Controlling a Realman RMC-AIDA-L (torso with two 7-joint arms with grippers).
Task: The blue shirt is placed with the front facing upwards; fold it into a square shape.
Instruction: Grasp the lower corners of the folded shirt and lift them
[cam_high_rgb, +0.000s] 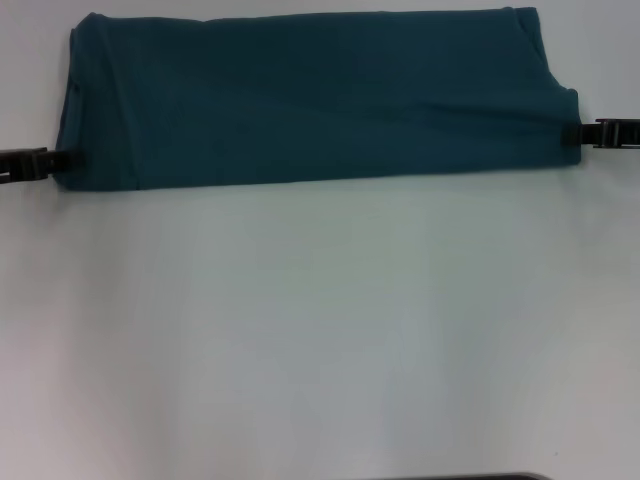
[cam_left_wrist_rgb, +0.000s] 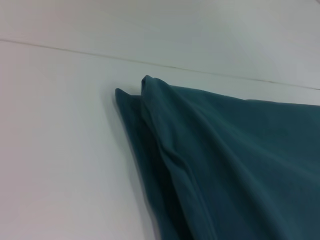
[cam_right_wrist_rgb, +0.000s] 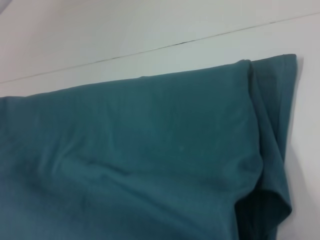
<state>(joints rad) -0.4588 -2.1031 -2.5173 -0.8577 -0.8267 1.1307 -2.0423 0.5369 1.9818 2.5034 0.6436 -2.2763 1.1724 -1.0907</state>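
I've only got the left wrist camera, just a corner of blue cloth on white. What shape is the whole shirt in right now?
Observer: In the head view, the blue shirt lies as one long band across the far part of the table. It is not yet a square.
Operator: Where are the arms?
Observer: The left end effector is at the band's left end and the right end effector is at its right end. Each is close to a front corner.
Operator: Is any print showing?
Observer: No. The head and right wrist views show only plain teal cloth.
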